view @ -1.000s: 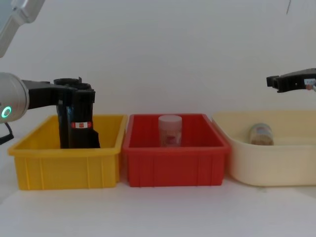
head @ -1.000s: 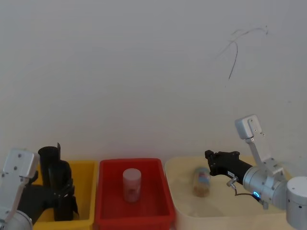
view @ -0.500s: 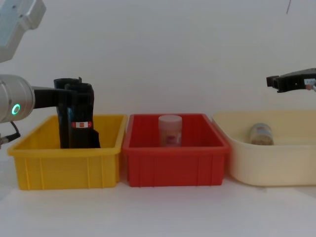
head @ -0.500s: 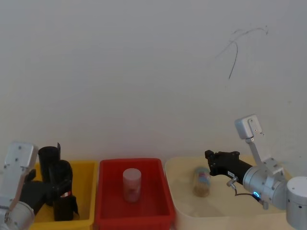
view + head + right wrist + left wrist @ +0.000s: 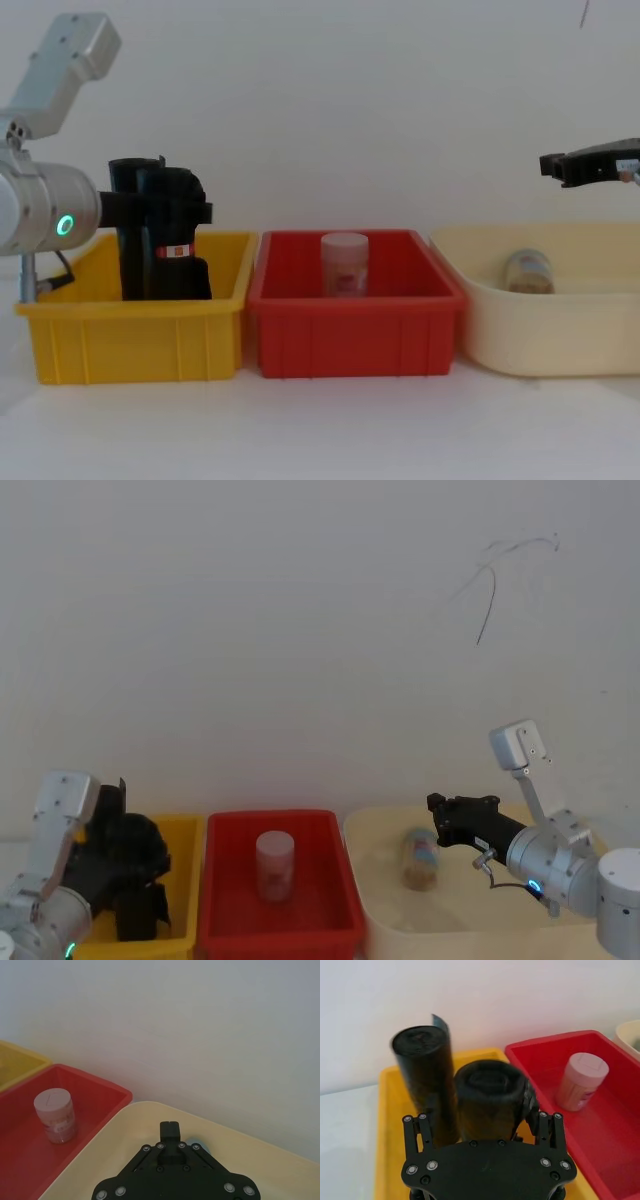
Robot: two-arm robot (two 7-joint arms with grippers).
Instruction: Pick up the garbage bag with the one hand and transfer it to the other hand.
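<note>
We've got the left gripper (image 5: 484, 1119) at the yellow bin (image 5: 130, 335), at the left end of the worktop, with its jaws spread wide. The garbage bag (image 5: 172, 272) stands upright in that bin. Its upper end sits right between the jaws, close to one finger with a gap at the other, so we judge there's no squeeze yet. The plain roll (image 5: 422, 1075) stands just beside it, on the side away from the red bin (image 5: 350, 335). We can't tell if it clears that finger. That crowding, we reckon, is why the grip is set high on the bag. Over on the right, the right gripper (image 5: 170, 1129) hangs above the cream bin (image 5: 540, 340), jaws closed on nothing and pointing inward. We read that as waiting for the handover.
</note>
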